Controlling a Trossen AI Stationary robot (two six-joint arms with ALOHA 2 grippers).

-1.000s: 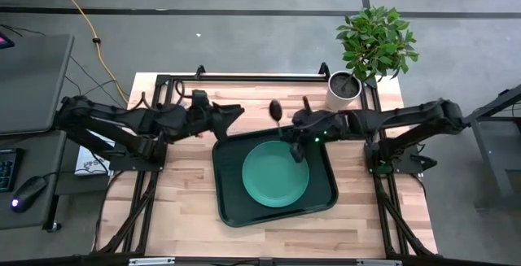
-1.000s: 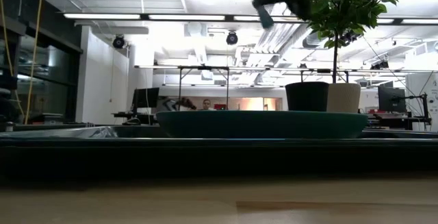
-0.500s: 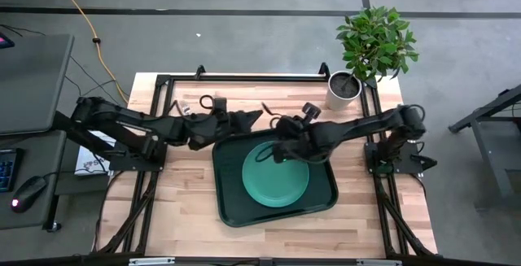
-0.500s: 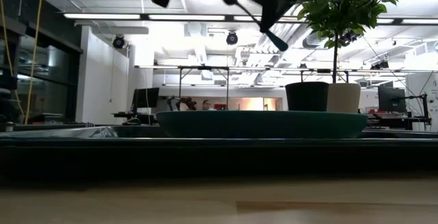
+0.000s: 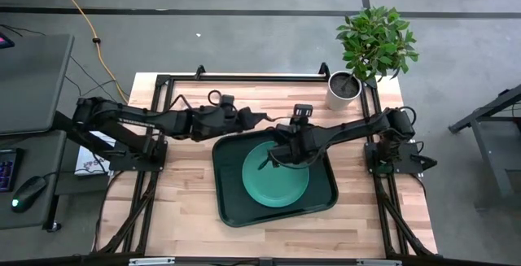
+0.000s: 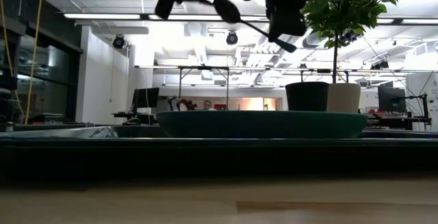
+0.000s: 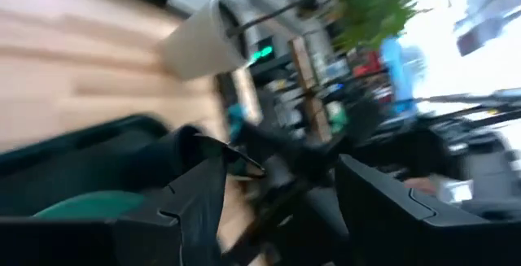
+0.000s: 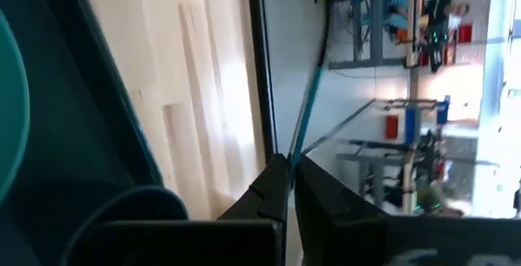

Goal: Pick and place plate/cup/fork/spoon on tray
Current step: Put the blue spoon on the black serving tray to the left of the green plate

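The teal plate (image 5: 275,175) lies in the dark green tray (image 5: 232,205). My right gripper (image 5: 281,150) hangs above the plate's far edge, shut on the spoon (image 6: 227,9); the dark bowl points toward the table's left and the teal handle end (image 6: 286,45) slants down to the right. My left gripper (image 5: 254,119) is open and empty above the tray's far left corner; it also shows in its wrist view (image 7: 277,209). The dark cup (image 6: 306,95) stands behind the plate, on the tray as far as I can tell. The fork does not show. My right gripper pinches the spoon's thin teal handle (image 8: 294,154) between its two shut fingers. The handle runs on forward past the fingertips. The spoon is lifted clear, high above the plate, tilted with the bowl end up and the handle end lower.
A white pot (image 5: 343,89) with a green plant (image 5: 376,40) stands at the table's far right corner. Bare wood lies left of the tray (image 5: 183,193) and at its near side. A black frame rail (image 5: 244,77) runs along the far edge.
My right gripper has carried the spoon a little toward the far side, over the plate, and has turned, so the bowl has swung from the far side round to the left. My left gripper has reached right, toward the tray's far left corner.
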